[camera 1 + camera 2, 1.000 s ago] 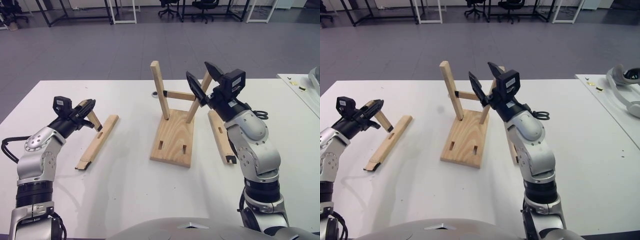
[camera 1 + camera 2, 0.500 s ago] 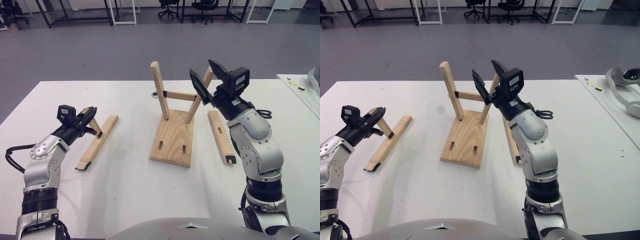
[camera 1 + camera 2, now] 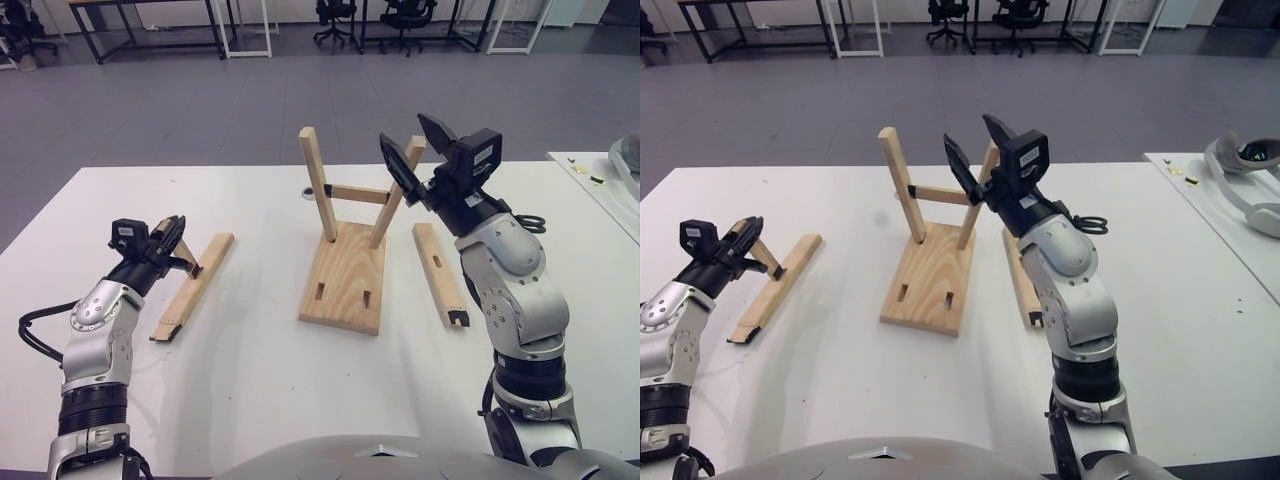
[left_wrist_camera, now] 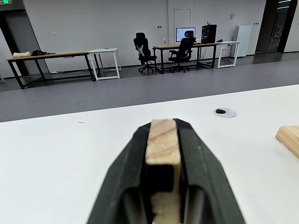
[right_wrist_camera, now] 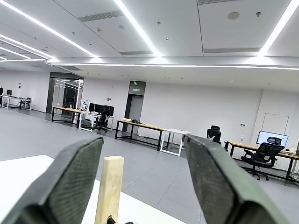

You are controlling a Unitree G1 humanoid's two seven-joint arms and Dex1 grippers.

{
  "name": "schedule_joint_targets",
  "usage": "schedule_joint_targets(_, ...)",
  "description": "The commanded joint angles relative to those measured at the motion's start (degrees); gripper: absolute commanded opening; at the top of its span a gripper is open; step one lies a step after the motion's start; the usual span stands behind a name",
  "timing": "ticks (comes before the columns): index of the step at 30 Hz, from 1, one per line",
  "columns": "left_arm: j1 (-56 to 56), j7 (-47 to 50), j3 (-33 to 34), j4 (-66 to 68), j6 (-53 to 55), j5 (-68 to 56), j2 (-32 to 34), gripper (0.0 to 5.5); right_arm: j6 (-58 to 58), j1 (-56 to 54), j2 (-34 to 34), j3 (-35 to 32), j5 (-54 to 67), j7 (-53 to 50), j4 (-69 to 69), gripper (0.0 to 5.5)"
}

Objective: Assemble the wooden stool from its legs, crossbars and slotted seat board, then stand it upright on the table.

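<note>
Left eye view: the seat board (image 3: 343,280) lies flat in the middle of the white bench (image 3: 260,380). Two legs stand slanted out of its far end, the left leg (image 3: 318,185) and the right leg (image 3: 392,205), joined by a crossbar (image 3: 358,193). A left loose leg (image 3: 195,285) lies on the bench on one side of the board and a right loose leg (image 3: 440,272) on the other. The left hand (image 3: 170,243) is low over the bench, just beside the left loose leg, with a short bar (image 3: 186,257) in it. The right hand (image 3: 415,152) is up at the top of the right leg.

Right eye view: the right arm covers part of the right loose leg.

Left wrist view: the black fingers (image 4: 126,172) are clamped on both sides of the short bar, whose cut end faces the camera. Beyond it are a round cable port (image 4: 225,112) in the bench and the corner of a wooden piece (image 4: 288,138).

Right wrist view: the pads (image 5: 70,186) stand wide apart. The right leg's top is between them, close beside one; I cannot tell whether it touches.
</note>
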Motion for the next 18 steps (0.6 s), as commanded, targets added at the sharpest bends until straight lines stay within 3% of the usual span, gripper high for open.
schedule_joint_targets(1,4.12,-0.54,-3.5,3.45,6.37,3.37,0.28,0.41,0.72,-0.87,0.09,-0.22,-0.15,-0.89,-0.4,3.16)
schedule_joint_targets(12,-1.92,5.67,-3.65,-12.58,29.1,-1.61,3.67,0.41,0.72,1.05,0.44,0.83,-1.57,-3.16,-1.1,3.16)
schedule_joint_targets(18,-2.44,7.82,-2.96,-15.55,31.88,-0.88,3.5,0.41,0.73,1.49,0.22,1.24,-1.63,-3.67,-1.23,3.16)
